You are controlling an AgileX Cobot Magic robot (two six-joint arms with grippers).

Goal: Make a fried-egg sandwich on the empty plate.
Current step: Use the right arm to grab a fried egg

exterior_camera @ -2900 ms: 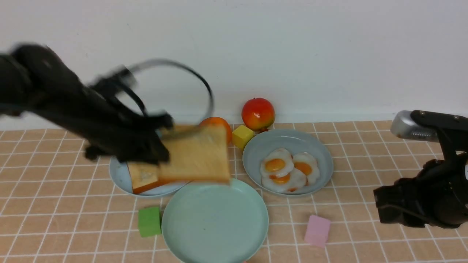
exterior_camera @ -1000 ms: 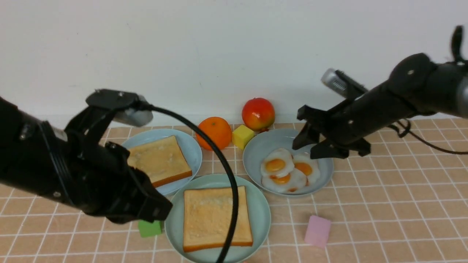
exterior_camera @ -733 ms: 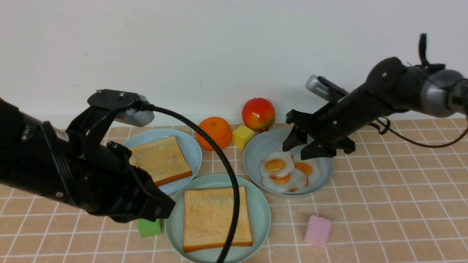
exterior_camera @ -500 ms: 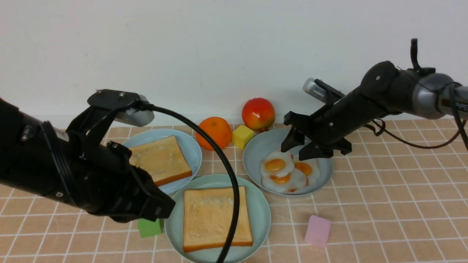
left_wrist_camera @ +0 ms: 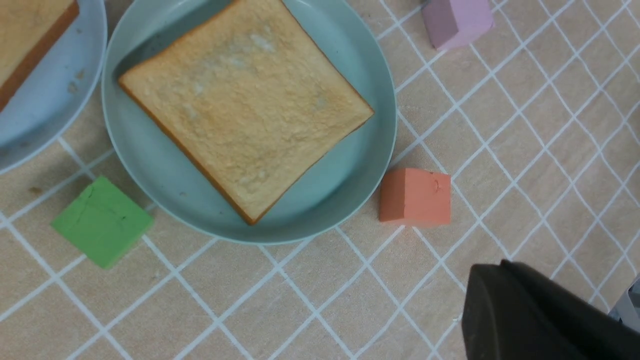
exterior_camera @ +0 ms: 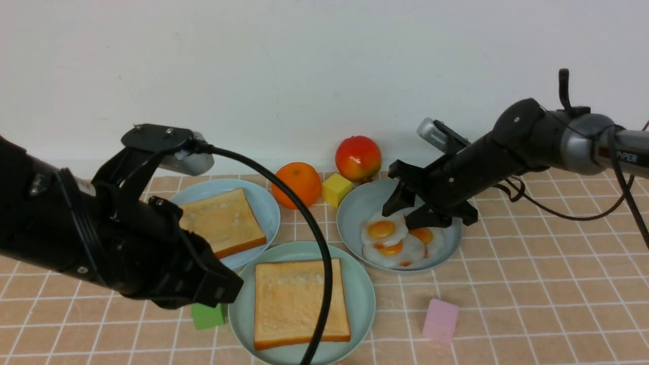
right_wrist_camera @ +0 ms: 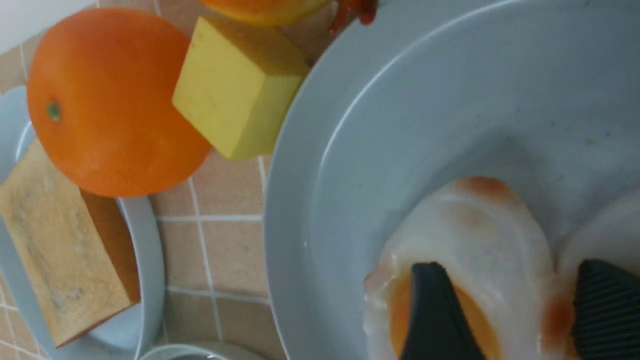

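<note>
Right hand point(exterior_camera: 403, 215) lower than before, open over the egg point(exterior_camera: 381, 229) on grey plate point(exterior_camera: 446, 246), left hand point(exterior_camera: 218, 289) closed beside mint plate point(exterior_camera: 362, 284) bearing toast point(exterior_camera: 299, 301), left wrist: toast flat in mint plate, right wrist: fingers point(right_wrist_camera: 435, 310) straddle the egg, one over its yolk point(right_wrist_camera: 480, 320).

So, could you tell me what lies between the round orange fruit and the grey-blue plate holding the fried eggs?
A small yellow cube sits there, beside the grey-blue plate; front and right wrist views show it.
</note>
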